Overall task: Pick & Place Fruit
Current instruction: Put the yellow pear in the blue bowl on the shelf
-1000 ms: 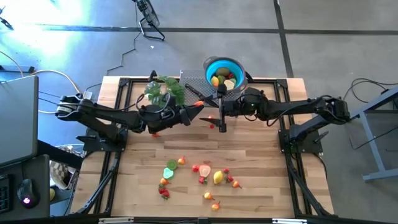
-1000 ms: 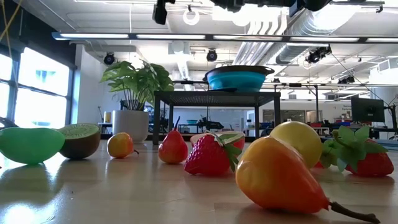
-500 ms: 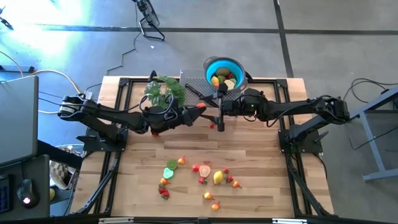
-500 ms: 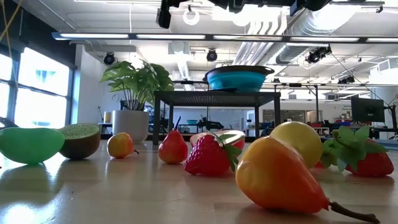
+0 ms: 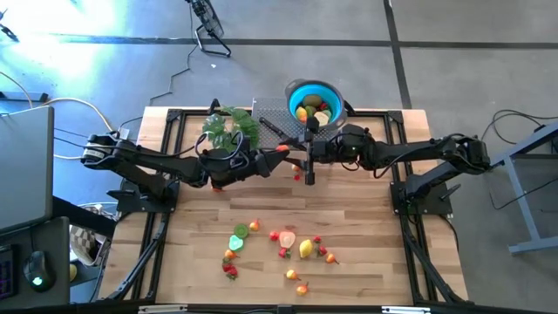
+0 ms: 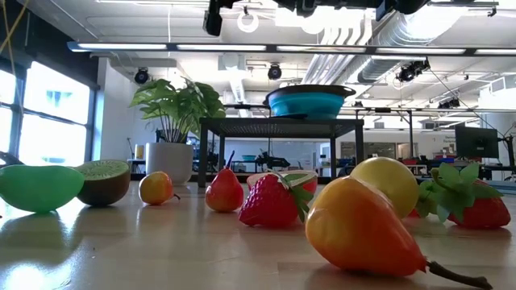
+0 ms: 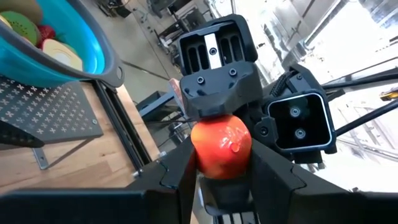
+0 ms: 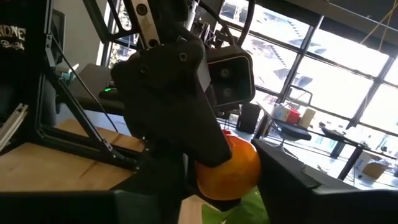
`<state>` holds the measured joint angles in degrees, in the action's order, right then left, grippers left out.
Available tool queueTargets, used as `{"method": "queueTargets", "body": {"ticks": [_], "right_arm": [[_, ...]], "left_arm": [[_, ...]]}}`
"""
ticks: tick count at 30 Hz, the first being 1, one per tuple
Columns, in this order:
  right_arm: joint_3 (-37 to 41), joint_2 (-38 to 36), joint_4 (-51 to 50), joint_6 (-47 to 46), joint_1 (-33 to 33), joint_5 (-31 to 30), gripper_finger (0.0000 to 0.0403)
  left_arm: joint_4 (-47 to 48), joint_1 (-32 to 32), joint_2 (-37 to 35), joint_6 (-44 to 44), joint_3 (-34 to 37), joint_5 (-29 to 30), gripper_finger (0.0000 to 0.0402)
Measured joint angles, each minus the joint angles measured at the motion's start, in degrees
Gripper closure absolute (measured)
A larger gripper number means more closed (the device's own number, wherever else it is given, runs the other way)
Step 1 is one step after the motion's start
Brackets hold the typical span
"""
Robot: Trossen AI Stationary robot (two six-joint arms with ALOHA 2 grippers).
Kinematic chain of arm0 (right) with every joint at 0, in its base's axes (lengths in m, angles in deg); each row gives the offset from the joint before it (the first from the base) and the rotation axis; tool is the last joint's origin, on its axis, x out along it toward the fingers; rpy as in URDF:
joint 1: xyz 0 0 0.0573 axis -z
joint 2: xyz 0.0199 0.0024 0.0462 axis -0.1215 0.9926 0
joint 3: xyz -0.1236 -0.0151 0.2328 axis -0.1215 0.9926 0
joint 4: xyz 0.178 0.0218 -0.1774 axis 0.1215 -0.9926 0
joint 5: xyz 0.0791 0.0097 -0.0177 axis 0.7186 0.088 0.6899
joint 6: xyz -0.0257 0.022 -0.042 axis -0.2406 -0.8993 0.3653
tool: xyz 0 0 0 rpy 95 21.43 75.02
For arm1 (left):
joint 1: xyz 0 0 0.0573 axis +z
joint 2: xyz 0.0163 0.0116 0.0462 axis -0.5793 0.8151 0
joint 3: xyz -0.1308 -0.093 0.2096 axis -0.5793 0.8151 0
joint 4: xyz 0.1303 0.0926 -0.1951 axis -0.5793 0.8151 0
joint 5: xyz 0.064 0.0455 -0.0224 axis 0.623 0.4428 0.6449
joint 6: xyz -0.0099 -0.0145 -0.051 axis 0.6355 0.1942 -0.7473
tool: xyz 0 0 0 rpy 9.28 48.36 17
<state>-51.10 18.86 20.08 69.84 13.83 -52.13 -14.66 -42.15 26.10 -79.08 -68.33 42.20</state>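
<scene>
Two grippers nose to nose above the far middle of the table (image 5: 366,262), just on the near side of the rack carrying the blue bowl (image 5: 292,94). On the left gripper (image 7: 221,152), jaws clamped on a red-orange fruit (image 7: 221,140), held clear of the wood. On the right gripper (image 8: 214,186), jaws either side of that same fruit, but squeezing or only straddling? Cannot tell. Looks like a handover, caught midway.

Risky from here: letting go on the left before a firm hold on the right means a dropped round fruit, likely rolling down among the loose fruit (image 5: 283,244) at the near side, or off the edge. Tight quarters too, so could clip metal on metal, or pinch off-centre and squirt it sideways. Some fruit already in the bowl.
</scene>
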Motion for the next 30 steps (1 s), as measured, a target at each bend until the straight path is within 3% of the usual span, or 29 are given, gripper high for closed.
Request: {"method": "queueTargets", "body": {"ticks": [7,18,30], "right_arm": [[0.02,0.00,0.03,-0.02,0.00,0.03,0.0292],[0.02,0.00,-0.13,-0.17,0.00,0.03,0.0289],[0.02,0.00,-0.17,-0.33,0.00,-0.02,0.0290]], "left_arm": [[0.03,0.00,-0.07,-0.02,0.00,-0.68,0.0286],[0.46,0.00,-0.07,0.15,0.00,-0.63,0.0279],[0.38,0.02,-0.22,6.89,0.00,-1.02,0.0150]]}}
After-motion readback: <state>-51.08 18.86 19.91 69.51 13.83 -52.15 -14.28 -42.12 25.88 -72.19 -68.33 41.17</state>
